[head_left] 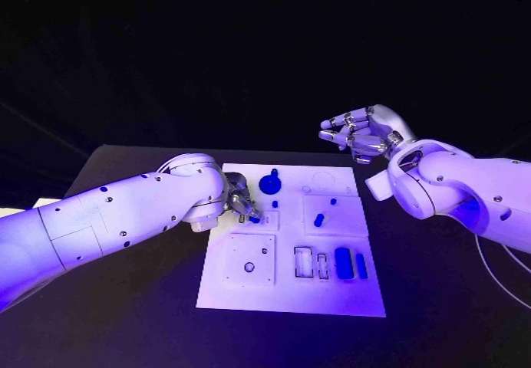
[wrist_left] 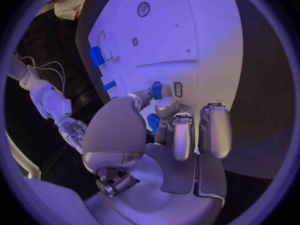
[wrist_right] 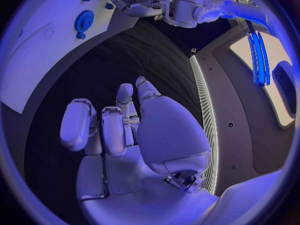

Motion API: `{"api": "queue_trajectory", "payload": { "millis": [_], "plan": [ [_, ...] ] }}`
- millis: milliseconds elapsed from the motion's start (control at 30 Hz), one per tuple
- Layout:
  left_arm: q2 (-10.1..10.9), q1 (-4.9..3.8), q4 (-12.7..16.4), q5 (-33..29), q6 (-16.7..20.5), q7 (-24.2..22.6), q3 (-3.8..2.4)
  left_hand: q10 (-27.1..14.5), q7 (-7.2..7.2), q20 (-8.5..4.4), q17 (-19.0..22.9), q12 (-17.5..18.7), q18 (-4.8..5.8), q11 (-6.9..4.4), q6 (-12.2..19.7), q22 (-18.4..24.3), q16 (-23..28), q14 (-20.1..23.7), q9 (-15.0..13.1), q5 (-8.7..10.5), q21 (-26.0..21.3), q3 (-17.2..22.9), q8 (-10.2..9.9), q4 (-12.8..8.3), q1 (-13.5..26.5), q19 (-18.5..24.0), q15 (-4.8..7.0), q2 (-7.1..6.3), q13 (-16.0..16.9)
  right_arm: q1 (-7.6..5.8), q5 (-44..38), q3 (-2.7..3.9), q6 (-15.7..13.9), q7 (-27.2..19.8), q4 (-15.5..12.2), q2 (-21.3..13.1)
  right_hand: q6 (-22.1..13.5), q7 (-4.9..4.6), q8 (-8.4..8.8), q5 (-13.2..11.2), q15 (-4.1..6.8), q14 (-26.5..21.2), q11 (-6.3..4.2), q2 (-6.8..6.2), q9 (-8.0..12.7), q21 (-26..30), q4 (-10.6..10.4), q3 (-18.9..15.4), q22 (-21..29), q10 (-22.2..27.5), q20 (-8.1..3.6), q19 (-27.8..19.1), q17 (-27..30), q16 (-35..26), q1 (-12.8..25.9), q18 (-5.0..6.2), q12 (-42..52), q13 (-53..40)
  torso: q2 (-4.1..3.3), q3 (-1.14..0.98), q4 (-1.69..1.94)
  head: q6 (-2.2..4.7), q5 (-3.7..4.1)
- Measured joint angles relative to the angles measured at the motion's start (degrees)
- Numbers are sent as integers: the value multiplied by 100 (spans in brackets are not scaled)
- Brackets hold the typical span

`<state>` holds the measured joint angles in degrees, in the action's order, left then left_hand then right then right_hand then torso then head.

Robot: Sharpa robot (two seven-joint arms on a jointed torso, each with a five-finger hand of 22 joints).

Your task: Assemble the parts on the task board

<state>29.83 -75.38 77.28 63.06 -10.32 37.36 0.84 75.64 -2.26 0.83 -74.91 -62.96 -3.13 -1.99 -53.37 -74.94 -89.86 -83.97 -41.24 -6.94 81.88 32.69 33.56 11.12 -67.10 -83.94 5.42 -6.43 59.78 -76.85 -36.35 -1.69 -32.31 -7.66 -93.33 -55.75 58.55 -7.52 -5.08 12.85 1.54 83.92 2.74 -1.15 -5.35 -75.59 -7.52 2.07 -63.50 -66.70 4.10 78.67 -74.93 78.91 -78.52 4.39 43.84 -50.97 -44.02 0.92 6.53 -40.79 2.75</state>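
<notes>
Left hand (head_left: 239,201) low over the task board (head_left: 290,295), left of middle; fingers pinch a small blue part (wrist_left: 157,90) held upright, tip near a slot. Reads as rigid, light, smooth plastic — you'd best take it by the flat sides, high up, leaving the tip free. Right hand (head_left: 362,130) raised beyond the board's far right corner, fingers curled in on nothing. Blue gear (head_left: 271,182) sits seated near the far edge
</notes>
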Motion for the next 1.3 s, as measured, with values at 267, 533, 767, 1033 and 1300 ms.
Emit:
{"api": "queue_trajectory", "payload": {
  "millis": [267, 533, 767, 1033, 1300],
  "plan": [
    [-50, -9, -81, 0, -33, 17, 4, 127, 55, 0, 0, -162, 1, -68, -133, 0, 0, 0, -32, 10, 37, 267, 38, -337, 457, 0, 0, -59, 152, 0, -4, 0, 4, 2, -4, -4, 0, 0, 0, 0, 0, 0, 0, 0, 0, 23, 0, 0, 10, 0, 21, -21, 1, -9, 0, 0, -24, 10, 0, -2, -1, 2, 4],
    [-105, -15, -174, 4, -89, 50, 20, 272, 207, -63, 0, -351, 89, -128, -429, 1, 0, -7, -9, -8, 159, -74, 88, -538, 942, -21, 74, -126, 341, 1, -5, -1, 15, 7, -16, -12, 0, 0, 0, 0, 0, 0, 0, 0, 5, 23, 0, 0, 14, 0, 21, -20, 1, -9, 0, 0, -24, 18, 1, -5, -1, -4, 2],
    [-148, -15, -210, 22, -122, 91, 29, 323, 196, -84, -1, -425, 88, -136, -500, 1, 0, 1, 42, -14, 217, -299, 34, -450, 1007, 0, 82, -60, 423, 0, -6, -1, 26, 28, -18, -11, 0, 0, 0, 0, 0, 0, -1, 25, 4, 23, -16, -16, 31, 0, 21, -20, 1, -9, 25, 0, -29, 29, 1, -9, -4, -4, -4],
    [-172, -20, -220, 47, -138, 122, 31, 350, 196, -84, -4, -425, 89, -149, -499, 2, 0, 1, 44, -14, 221, -327, 34, -435, 1029, 0, 81, -38, 450, 1, -7, -2, 35, 49, -15, -11, 0, 0, 0, 0, 0, 0, -21, 25, 4, 46, -16, -16, 44, 21, 21, -20, 2, -9, 25, 0, -59, 37, 1, -9, -2, -20, 1],
    [-212, -24, -278, 66, -156, 139, 33, 371, 197, -83, -4, -450, 88, -170, -561, 2, 0, 1, 79, -13, 262, -531, -16, -314, 1147, 0, 81, 76, 473, 1, -7, -2, 43, 61, -21, -11, 0, 0, 0, 0, 0, 0, 0, 24, 4, 45, -16, -16, 63, 42, 21, -20, 2, -33, 24, 0, -59, 53, 1, -6, 2, -19, 2]
  ]
}}
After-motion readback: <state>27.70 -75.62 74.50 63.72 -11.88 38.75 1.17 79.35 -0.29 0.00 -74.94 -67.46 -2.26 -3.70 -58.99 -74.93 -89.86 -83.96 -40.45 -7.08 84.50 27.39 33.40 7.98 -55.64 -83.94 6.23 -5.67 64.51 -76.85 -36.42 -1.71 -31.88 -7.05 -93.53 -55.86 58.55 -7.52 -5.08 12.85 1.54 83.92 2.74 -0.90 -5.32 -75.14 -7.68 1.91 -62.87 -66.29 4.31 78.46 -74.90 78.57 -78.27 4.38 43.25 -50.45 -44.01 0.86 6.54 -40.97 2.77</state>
